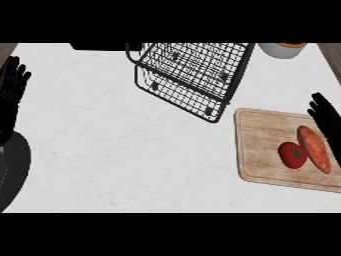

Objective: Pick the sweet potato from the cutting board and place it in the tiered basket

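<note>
Spreading across nearly the whole view, the pale speckled stone counter (114, 150) carries everything, so places are given by its edges. Next in size, the black wire tiered basket (191, 75) stands at the far edge, slightly right of centre, its open mesh tiers facing upward, which judging by the task suits a drop from above. Near the right edge lies the rectangular light wooden cutting board (265, 142), close beside the basket. On the board's right half rests the elongated orange sweet potato (315, 149), touching a round red tomato (292, 154) on its left. The right hand (339, 127) hovers just beside the sweet potato's right flank, fingers straight and released, apparently lining up a grasp not yet made. The left hand (3, 100) rests open at the left edge, fingers up, clear of the work.
</note>
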Robot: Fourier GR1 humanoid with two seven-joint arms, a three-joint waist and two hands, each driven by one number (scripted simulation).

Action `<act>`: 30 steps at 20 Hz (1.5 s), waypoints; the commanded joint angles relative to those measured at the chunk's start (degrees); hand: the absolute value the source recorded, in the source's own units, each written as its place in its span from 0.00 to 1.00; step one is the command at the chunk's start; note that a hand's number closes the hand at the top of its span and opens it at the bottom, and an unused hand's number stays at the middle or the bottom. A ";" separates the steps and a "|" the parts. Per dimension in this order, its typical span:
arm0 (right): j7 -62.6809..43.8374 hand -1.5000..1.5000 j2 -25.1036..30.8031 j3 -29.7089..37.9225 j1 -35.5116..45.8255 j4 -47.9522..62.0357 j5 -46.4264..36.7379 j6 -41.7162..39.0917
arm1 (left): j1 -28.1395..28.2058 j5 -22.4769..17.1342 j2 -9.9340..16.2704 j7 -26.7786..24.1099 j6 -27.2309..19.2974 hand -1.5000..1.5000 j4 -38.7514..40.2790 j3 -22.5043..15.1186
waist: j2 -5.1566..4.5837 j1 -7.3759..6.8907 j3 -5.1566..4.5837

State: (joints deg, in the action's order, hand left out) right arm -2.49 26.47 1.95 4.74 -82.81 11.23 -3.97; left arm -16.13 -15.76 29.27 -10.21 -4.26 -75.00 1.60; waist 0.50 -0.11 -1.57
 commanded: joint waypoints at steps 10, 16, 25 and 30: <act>3.99 0.00 7.04 27.79 5.95 16.17 7.70 12.36 | 14.61 5.63 -15.10 6.71 -9.82 0.50 3.69 -11.30 | -0.94 0.58 1.93; 14.85 0.00 13.25 32.67 5.53 24.31 13.34 -3.93 | 21.27 10.39 -16.55 10.26 -14.87 0.50 -6.43 -15.31 | -0.40 -0.31 1.65; -2.83 0.00 26.44 17.13 -1.94 12.68 2.00 -16.48 | 19.89 10.31 -16.85 9.14 -13.79 0.50 -3.21 -14.55 | -0.33 0.13 1.39; -10.56 0.00 29.30 11.14 -3.39 1.35 -5.91 -13.23 | 19.16 10.73 -16.59 11.99 -14.44 0.50 -4.46 -14.32 | -0.28 0.35 1.42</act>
State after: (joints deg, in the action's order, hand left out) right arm -7.57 54.01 17.68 2.36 -73.86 10.42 -18.53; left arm 3.58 -5.48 12.82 -0.97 -18.25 -78.55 -12.23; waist 0.24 0.12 -0.10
